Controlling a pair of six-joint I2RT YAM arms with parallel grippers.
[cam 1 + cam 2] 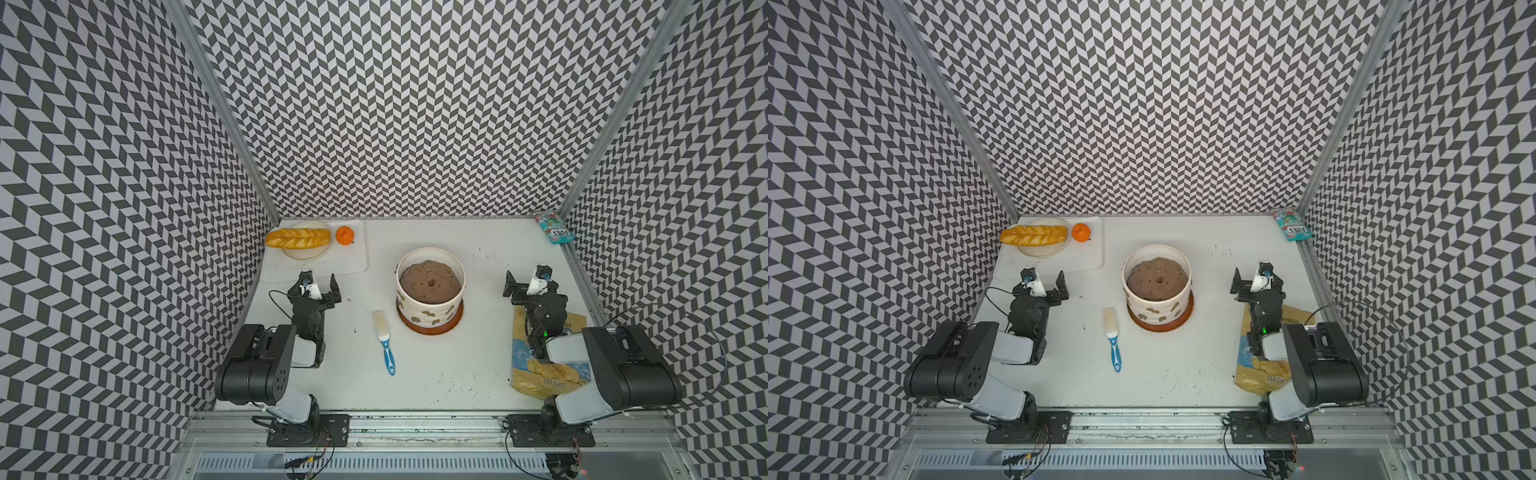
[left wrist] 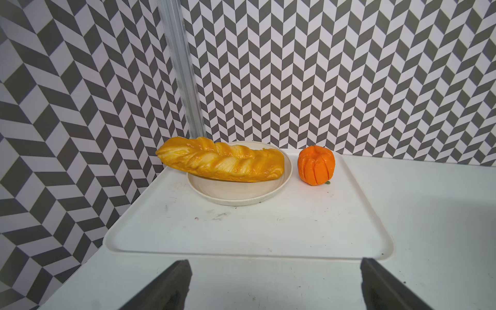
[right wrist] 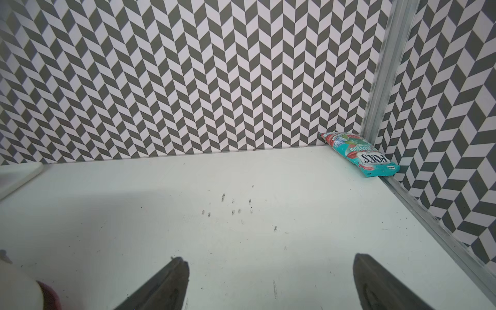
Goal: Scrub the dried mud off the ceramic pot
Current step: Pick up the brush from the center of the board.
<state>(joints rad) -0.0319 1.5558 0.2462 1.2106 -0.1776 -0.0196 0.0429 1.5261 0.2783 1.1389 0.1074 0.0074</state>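
Item: ceramic pot [image 1: 419,306], cream-white, with a horizontally ribbed wall and thick rim, standing upright in both top views.
Location: middle of the table [image 1: 457,374], seated on an orange-brown saucer [image 1: 428,331], between the two arms and well apart from both.
Contents: dark-brown soil [image 1: 430,286] with a hole at its centre.
Defect: dried mud [image 1: 428,314], several tan-brown blotches with irregular edges across the near side of the wall.
Tool: brush [image 1: 384,338] with pale bristles and a blue handle, lying flat just beside the pot on the left arm's side, untouched.
Left gripper [image 2: 275,261]: jaws spread wide, nothing between them, facing a white tray [image 2: 241,255].
Right gripper [image 3: 268,257]: jaws spread wide, empty, over bare table.
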